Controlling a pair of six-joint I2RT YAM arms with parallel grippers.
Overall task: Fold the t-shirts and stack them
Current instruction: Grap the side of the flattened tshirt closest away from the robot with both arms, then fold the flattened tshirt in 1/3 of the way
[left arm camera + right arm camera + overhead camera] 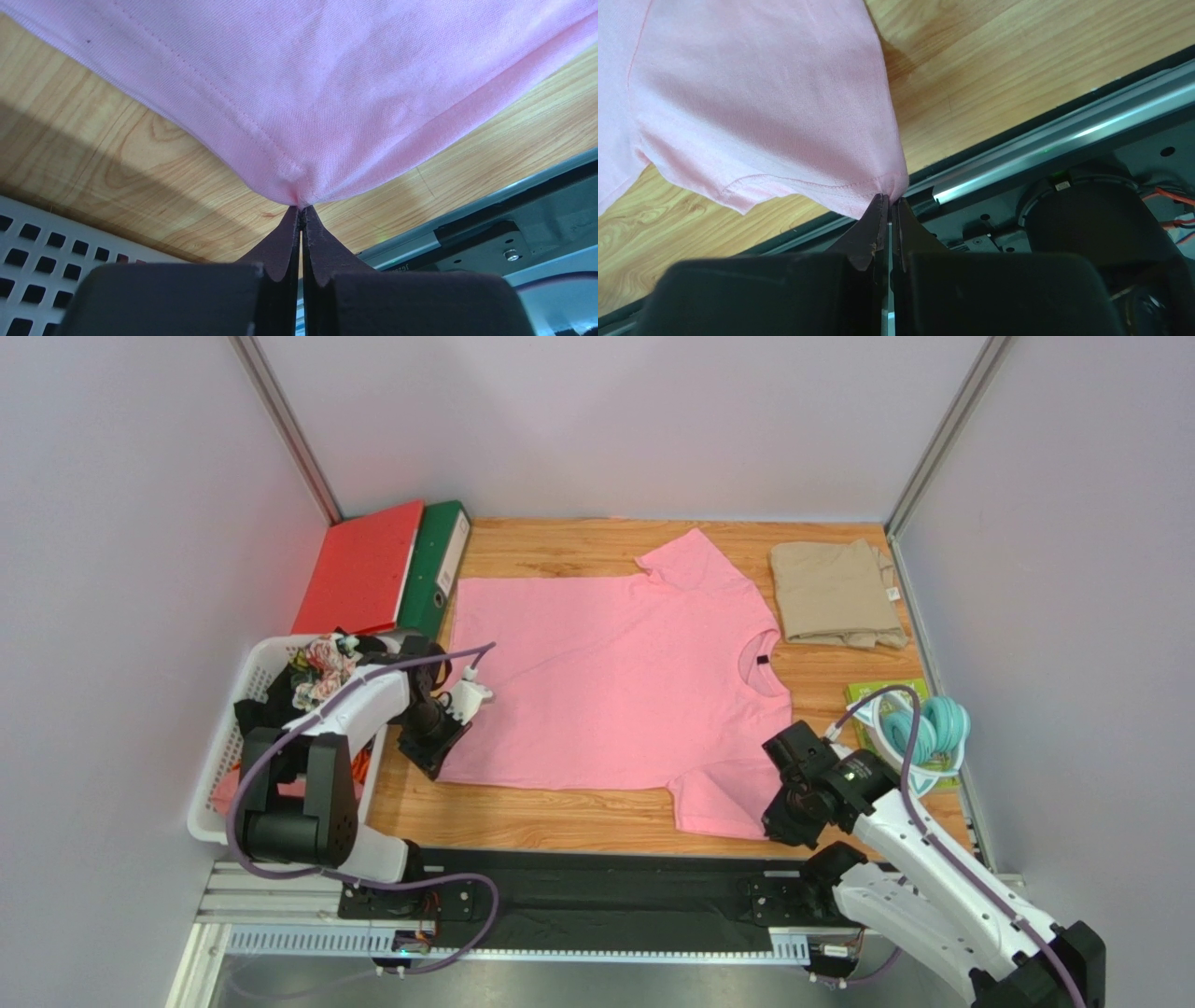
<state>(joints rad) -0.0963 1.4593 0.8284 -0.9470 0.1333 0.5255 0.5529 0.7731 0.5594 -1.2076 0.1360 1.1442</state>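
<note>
- The pink t-shirt [617, 679] lies spread flat in the middle of the wooden table [561, 819], with its collar toward the right and its hem toward the left.
- The left claw [302, 210] is closed on the near corner of the hem, and the cloth puckers at its tips.
- The right claw [891, 199] is closed on the edge of the near sleeve, close to the table's front edge.
- The beige t-shirt [838, 592] sits folded at the far right corner, apart from the pink one.
- Teal headphones [937, 731] lie by the right wall.
- A red binder [358, 567] and a green binder [438, 553] lie side by side at the far left.
- A white basket [225, 756] stands beside the left arm.
</note>
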